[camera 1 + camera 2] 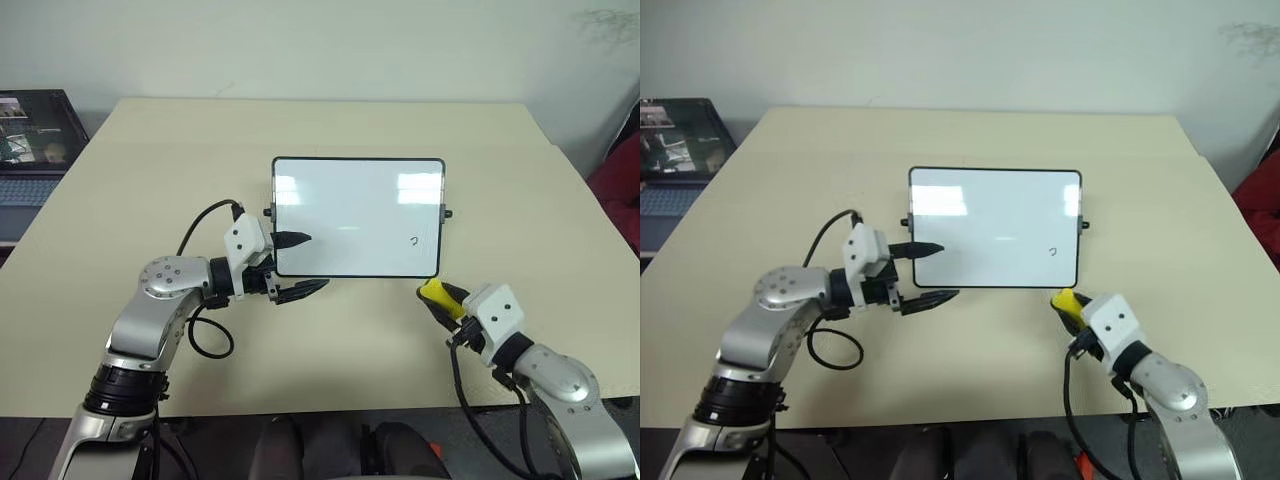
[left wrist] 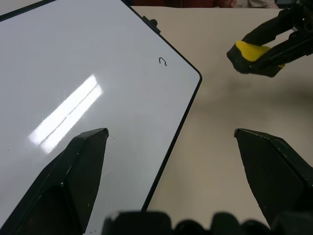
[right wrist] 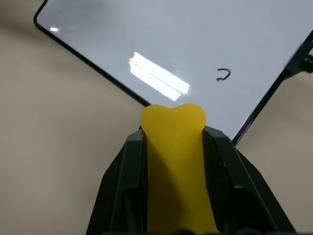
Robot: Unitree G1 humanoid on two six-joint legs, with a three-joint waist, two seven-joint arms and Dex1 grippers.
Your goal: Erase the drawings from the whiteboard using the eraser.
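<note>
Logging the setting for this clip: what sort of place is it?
Probably an office or lab room: a plain beige table against a bare white wall, with an open laptop on a side surface and a small whiteboard propped up on the table.

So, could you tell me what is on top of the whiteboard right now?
On the whiteboard, one small hook-shaped mark shows near its right edge, plus light glare. One finger of the open left gripper overlaps its left edge and covers the board there.

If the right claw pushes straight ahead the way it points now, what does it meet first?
Probably the whiteboard: the right claw, shut on the eraser, aims at its near edge, short of the hook mark. Depth unclear.
</note>
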